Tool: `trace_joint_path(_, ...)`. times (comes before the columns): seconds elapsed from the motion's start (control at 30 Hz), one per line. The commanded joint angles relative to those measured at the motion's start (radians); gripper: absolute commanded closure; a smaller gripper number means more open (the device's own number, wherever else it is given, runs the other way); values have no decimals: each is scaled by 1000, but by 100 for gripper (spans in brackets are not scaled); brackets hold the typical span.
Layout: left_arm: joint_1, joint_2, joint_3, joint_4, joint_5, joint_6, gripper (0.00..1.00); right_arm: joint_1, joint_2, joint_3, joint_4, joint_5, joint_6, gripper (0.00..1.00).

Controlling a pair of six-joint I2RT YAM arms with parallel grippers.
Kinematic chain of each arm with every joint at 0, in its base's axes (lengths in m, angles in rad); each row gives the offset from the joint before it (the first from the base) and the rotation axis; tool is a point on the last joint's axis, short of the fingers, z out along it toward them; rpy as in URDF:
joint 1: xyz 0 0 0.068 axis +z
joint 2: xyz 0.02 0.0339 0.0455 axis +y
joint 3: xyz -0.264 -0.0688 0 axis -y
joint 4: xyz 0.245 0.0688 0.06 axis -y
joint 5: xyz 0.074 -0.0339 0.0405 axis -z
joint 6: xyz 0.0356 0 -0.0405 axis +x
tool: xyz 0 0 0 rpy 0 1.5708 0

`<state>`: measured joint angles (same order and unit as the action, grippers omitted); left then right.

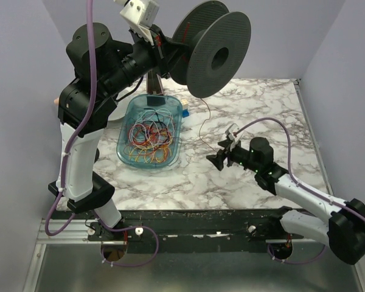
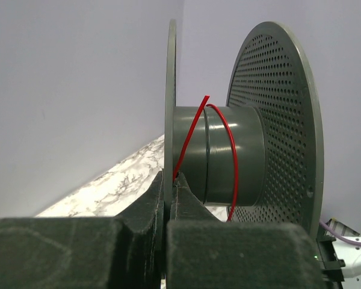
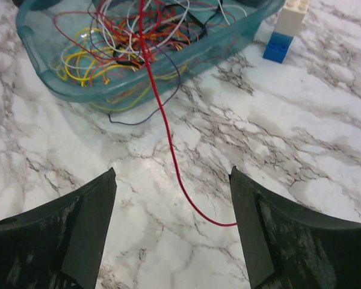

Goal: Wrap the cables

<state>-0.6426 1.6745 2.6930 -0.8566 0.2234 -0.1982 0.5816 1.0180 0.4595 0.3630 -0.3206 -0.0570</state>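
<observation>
Left gripper (image 2: 170, 180) up close, clenched on the flange of the black spool (image 1: 231, 36), one red cable (image 3: 162, 114) looped round its hub and trailing onto the marble table (image 1: 261, 109) between the spread-open fingers of the right gripper (image 3: 171, 174). Best pinch there, keep light tension, and spare the tangled cables (image 1: 149, 137) in the blue tray (image 1: 125, 121). Lavender walls (image 1: 328, 36) all round.
</observation>
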Motion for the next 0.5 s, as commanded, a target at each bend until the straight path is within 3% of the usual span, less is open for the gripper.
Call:
trace_joint_path(0.0, -2, -9, 48, 79, 25, -6, 100, -40, 120, 76, -50, -95, -59, 17)
trace_joint_path(0.13, -3, -12, 53, 79, 28, -18, 100, -46, 269, 154, -53, -105, -54, 21)
trace_joint_path(0.17, -3, -15, 54, 76, 30, -18, 100, -57, 290, 166, -49, -92, -35, 26)
trace_joint_path(0.2, -3, -16, 53, 70, 31, -15, 100, -74, 330, 179, -38, -106, -11, 38)
trace_joint_path(0.23, -3, -19, 51, 64, 33, -12, 100, -103, 355, 191, -30, -119, 35, 65)
trace_joint_path(0.27, -2, -25, 47, 54, 36, -6, 100, -138, 382, 211, -30, -136, 93, 85)
trace_joint_path(0.3, -3, -32, 39, 44, 37, 6, 100, -173, 404, 226, -32, -174, 129, 99)
trace_joint_path(0.47, -3, -139, -140, -38, 22, 190, 100, -360, 334, 173, 43, -163, 301, 99)
